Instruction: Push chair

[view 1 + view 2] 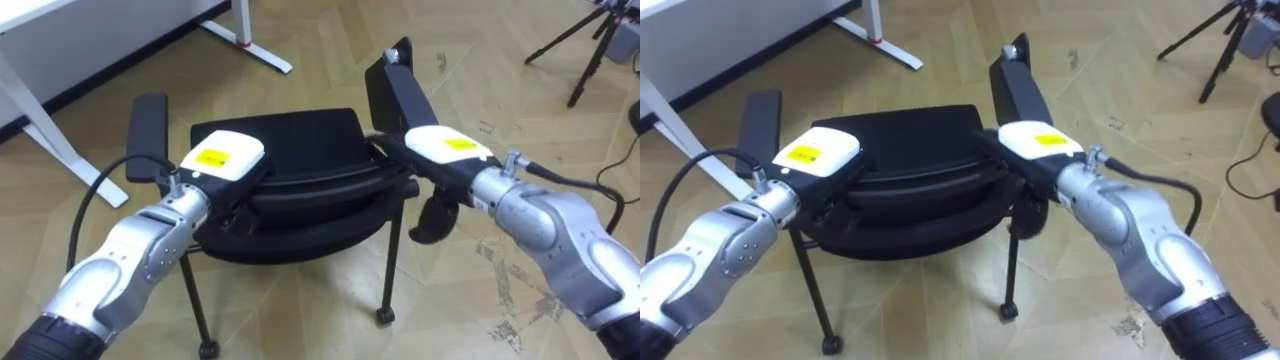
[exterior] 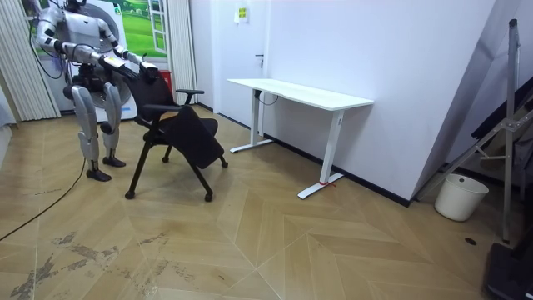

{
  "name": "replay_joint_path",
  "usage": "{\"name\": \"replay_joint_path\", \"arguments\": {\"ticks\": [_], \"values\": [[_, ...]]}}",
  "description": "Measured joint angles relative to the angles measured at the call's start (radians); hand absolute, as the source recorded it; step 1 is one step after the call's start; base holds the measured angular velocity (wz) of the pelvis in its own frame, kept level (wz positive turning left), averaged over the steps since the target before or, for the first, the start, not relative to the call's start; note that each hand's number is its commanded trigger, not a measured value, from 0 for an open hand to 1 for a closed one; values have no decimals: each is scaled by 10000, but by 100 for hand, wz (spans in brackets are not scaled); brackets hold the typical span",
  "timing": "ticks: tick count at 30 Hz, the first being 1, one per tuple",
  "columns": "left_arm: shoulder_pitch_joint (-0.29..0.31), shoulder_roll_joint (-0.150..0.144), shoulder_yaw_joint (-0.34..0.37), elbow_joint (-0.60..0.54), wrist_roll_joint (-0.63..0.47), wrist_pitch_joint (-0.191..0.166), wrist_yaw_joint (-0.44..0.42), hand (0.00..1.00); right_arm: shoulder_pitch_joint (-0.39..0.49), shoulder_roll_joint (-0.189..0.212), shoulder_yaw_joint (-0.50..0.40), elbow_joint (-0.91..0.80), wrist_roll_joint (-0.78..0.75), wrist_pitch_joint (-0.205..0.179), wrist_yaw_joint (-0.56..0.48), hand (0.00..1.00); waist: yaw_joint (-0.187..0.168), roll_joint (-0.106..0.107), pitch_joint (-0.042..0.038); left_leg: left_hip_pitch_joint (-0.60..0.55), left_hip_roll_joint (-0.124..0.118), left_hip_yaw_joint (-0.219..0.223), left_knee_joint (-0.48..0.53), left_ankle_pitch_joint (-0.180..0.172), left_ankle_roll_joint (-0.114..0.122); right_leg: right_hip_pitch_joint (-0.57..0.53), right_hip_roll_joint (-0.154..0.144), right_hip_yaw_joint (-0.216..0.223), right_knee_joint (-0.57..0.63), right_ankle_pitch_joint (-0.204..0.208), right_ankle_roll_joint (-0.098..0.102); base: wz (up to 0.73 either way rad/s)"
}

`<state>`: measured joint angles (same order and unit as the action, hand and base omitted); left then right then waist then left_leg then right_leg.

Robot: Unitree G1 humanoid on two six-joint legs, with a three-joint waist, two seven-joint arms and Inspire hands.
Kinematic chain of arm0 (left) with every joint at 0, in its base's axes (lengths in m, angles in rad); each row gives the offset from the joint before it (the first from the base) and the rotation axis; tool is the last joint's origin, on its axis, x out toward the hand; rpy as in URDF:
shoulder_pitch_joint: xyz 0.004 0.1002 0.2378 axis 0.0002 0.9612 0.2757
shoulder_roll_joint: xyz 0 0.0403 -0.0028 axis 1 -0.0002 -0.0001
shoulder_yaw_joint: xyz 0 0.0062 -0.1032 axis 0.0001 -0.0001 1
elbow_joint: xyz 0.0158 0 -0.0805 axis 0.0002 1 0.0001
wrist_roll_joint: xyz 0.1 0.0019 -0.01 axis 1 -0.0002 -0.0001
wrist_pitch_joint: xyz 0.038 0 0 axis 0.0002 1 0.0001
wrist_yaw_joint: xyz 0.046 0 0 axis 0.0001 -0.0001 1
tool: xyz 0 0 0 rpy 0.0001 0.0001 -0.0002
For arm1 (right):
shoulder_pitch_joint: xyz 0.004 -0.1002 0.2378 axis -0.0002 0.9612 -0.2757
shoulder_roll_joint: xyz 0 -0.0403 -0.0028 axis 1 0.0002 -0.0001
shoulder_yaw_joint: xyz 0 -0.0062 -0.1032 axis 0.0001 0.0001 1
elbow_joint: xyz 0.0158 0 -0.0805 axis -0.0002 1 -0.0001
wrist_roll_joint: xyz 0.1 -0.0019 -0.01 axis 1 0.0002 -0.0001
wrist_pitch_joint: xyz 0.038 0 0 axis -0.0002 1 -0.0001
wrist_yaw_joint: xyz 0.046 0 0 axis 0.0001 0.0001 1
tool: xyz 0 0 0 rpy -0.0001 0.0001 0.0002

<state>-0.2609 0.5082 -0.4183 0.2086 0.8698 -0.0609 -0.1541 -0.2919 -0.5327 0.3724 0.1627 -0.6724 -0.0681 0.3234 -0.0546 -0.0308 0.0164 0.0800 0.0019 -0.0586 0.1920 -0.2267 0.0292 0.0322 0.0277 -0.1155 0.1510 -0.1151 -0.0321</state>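
Note:
A black chair with two armrests and thin legs on castors stands on the wooden floor right in front of me, its back towards me. My left hand lies on the left part of the backrest's top edge. My right hand is moving, wide open, at the right part, beside the right armrest. Both hands show white tops against the dark chair. In the room view I stand upright at the left behind the chair, both arms stretched forward to its back.
A white desk stands along the wall beyond the chair; its feet show at the upper left. A tripod is at the far right. A white bucket and a folded stand stand at the room view's right.

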Motion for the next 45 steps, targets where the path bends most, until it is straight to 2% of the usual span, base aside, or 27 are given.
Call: {"name": "replay_joint_path", "arguments": {"ticks": [7,15,26,34,41,45], "values": [[1,-10,-72,9,-45,-30,-9,100,-19,5,-23,1014,28,-423,-1333,0,-56,45,-20,-17,5,-10,60,0,-1,64,-73,-222,1,0,0,5],[3,-9,-168,9,-71,-33,-7,100,-13,104,-42,2059,10,-629,-2589,0,-203,145,-83,-50,3,-81,61,0,0,64,-84,-248,0,0,0,3],[5,-14,-181,7,-65,-38,-34,100,34,187,-43,2277,-88,-819,-3012,0,-261,157,-79,-55,7,-89,63,0,0,93,-89,-247,-3,0,0,1],[-1,-105,-259,40,-72,147,-22,100,78,320,-6,2308,-792,-714,-3431,0,-198,304,-73,-24,9,-72,58,0,0,96,-84,-222,-4,-1,1,-2],[-67,-145,-252,68,-70,158,-16,100,25,366,1,2136,-1159,-584,-3331,0,-126,296,-72,-27,8,-84,-32,1,1,18,-82,-223,-2,-1,2,0],[-166,-144,-252,69,-70,46,-26,100,-61,367,4,2047,-1647,-593,-3196,0,22,199,-36,-35,10,-78,-55,2,2,-8,-84,-221,-1,-8,13,0]]}}
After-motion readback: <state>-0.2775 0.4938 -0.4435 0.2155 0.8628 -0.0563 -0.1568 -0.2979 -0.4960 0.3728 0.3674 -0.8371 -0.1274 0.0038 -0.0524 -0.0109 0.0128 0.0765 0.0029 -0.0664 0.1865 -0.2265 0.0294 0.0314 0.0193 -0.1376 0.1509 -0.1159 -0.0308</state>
